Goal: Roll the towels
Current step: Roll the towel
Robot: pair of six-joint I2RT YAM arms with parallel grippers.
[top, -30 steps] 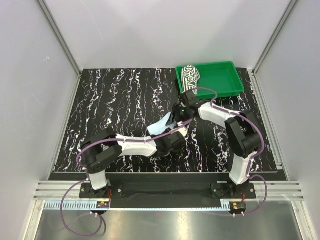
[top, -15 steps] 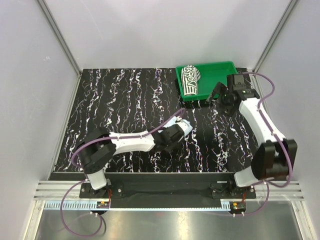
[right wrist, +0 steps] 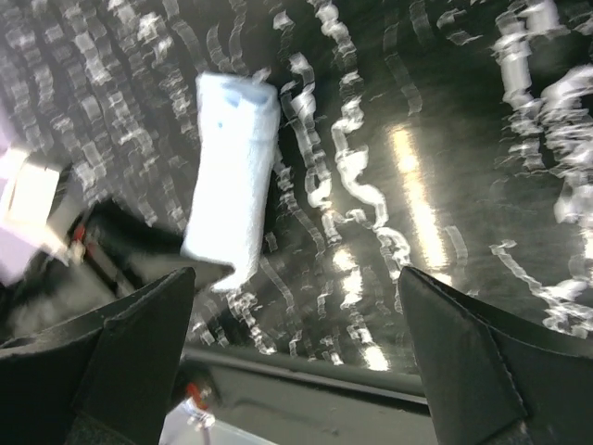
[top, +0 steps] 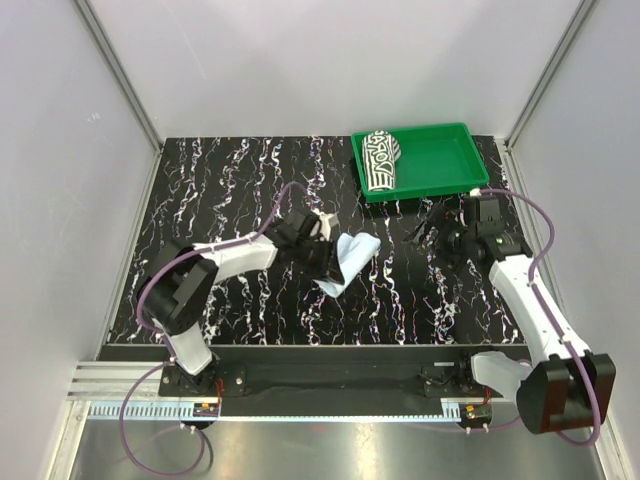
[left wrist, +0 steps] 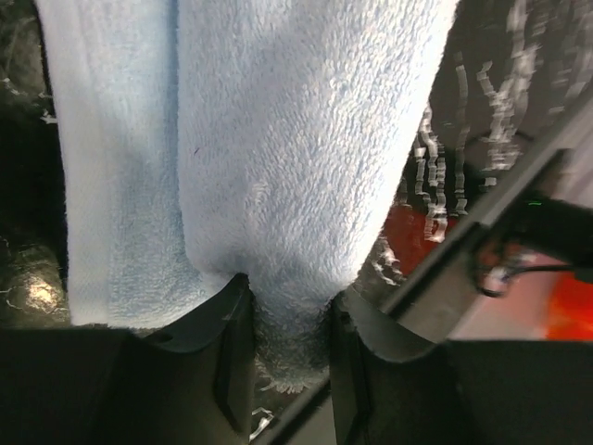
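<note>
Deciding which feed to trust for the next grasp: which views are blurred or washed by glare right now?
Right wrist: motion-smeared, with bright glare streaks on the glossy black marbled table; the pale blue cloth towel reads soft-edged. Left wrist: crisp on the towel pile at the left pincer, background blurred. Top external: sharp, evenly lit.

We find a robotics lab test cell: plain white panels [top: 330,60] in aluminium framing [top: 119,72] enclose the black marbled table [top: 250,180]; left arm [top: 240,257] and right arm [top: 525,290] are bolted at its near edge.
</note>
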